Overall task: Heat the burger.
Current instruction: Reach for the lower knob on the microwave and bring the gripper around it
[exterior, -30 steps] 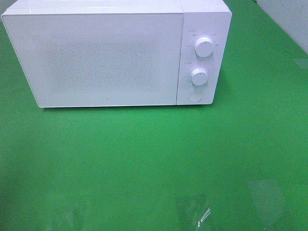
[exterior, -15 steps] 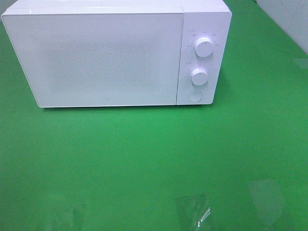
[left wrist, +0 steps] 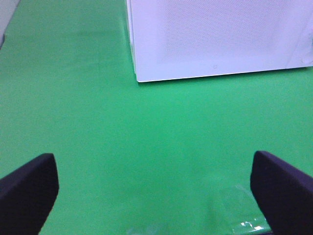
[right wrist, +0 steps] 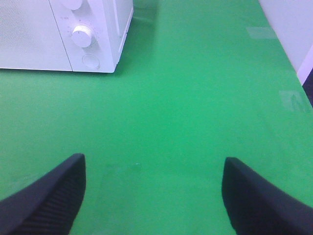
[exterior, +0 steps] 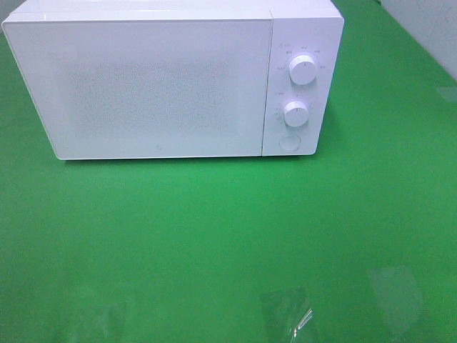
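The burger shows in none of the views; whether it sits behind the shut door (exterior: 143, 86) of the white microwave (exterior: 303, 28) or lies out of frame, I cannot tell. The microwave stands at the far side of the green table (exterior: 214, 236), its two knobs (exterior: 303, 70) and round button (exterior: 289, 142) on the right. The left gripper (left wrist: 156, 196) hangs near the front with its fingers (left wrist: 27, 191) spread wide and nothing between them. The right gripper (right wrist: 156, 191) is likewise well open and empty over bare table.

Judging by its kind, the burger should be light, soft and stacked loosely, so the layers may slide. A gentle hold across the sides, low enough to catch both bun halves, would suit it; a hard squeeze would crush it.
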Tool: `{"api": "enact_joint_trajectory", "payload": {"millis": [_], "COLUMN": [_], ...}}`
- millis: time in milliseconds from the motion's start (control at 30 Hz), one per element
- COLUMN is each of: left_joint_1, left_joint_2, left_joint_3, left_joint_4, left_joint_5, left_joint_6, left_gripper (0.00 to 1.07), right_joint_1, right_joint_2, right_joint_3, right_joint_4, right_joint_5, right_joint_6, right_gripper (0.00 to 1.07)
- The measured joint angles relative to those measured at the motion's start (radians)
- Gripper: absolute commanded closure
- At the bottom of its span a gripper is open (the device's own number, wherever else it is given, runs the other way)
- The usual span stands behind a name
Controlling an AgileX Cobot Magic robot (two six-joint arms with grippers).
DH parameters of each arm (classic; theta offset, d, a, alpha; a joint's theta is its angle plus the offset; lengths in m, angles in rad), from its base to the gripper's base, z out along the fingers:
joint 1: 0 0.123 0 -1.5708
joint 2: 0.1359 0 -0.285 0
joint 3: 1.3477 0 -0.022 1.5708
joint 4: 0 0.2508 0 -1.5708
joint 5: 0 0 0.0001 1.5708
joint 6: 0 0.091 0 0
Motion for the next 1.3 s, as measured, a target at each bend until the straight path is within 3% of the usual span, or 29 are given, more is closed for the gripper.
{"api": "enact_joint_trajectory", "payload": {"millis": [133, 1300], "left_joint_1": [0.059, 0.063], "left_joint_2": [-0.004, -0.004], "left_joint_3": [0.000, 0.000], "left_joint_4": [0.000, 0.000], "left_joint_5": [0.000, 0.000], "left_joint_6": [0.000, 0.000], "left_gripper": [0.06, 0.06], "right_joint_1": [0.000, 0.000], "right_joint_2": [0.000, 0.000], "right_joint_3": [0.000, 0.000], "right_joint_4": [0.000, 0.000], "right_joint_5": [0.000, 0.000], "right_joint_6": [0.000, 0.000], "right_gripper": [0.32, 0.32]}}
